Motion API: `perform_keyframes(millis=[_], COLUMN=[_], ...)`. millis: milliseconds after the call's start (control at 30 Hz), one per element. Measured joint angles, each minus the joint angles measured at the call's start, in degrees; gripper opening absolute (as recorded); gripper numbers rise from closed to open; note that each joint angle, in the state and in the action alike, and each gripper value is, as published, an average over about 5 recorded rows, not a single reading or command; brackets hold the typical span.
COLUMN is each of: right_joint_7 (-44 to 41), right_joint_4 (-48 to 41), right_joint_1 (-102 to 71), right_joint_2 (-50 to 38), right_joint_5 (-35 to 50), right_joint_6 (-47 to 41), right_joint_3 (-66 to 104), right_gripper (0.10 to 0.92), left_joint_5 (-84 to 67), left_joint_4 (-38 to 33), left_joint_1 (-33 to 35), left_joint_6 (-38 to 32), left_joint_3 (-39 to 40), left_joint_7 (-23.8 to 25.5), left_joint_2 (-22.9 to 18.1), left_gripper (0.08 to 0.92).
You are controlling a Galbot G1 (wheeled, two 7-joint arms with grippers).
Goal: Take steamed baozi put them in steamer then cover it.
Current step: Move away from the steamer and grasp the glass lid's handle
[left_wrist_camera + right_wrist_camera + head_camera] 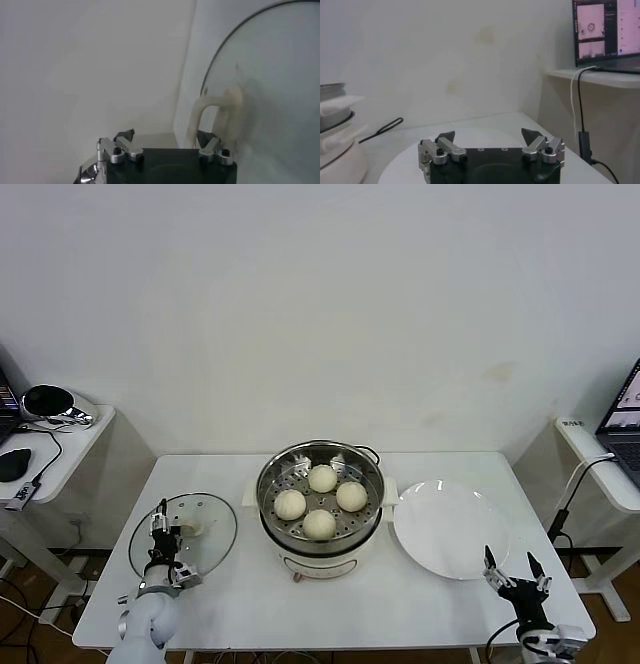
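The left gripper (165, 536) stands with its jaws spread at the glass lid (213, 521), straddling the lid's cream handle (216, 116); whether a finger touches it is hard to tell. The right gripper (514, 573), jaws wide and holding nothing, hangs near the white plate (450, 529). Four steamed baozi (322, 478) lie in the steamer (285, 549) between them.

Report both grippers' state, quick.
Left gripper: open, holding nothing, fingers either side of the lid handle.
Right gripper: open, empty, by the plate.
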Motion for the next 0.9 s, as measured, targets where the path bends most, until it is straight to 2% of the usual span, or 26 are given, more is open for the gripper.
perform_keyframes(millis=[633,900], right_joint_7=[-0.1,0.0], right_joint_4=[0.6,1.4], right_joint_1=[-0.7,-0.2], right_joint_2=[0.0,-0.6], right_joint_5=[0.0,0.9], right_joint_6=[0.1,-0.4], right_joint_3=[0.3,0.1], right_gripper=[0.823,0.823], left_joint_5=[0.1,0.0], left_joint_4=[3.3,0.5], left_joint_1=[-1.3,0.6], left_joint_6=[-3.0,-2.6], left_joint_3=[0.2,-0.7], left_joint_7=[-2.9,-2.1], left_joint_2=[0.7,0.0], left_gripper=[0.167,0.141])
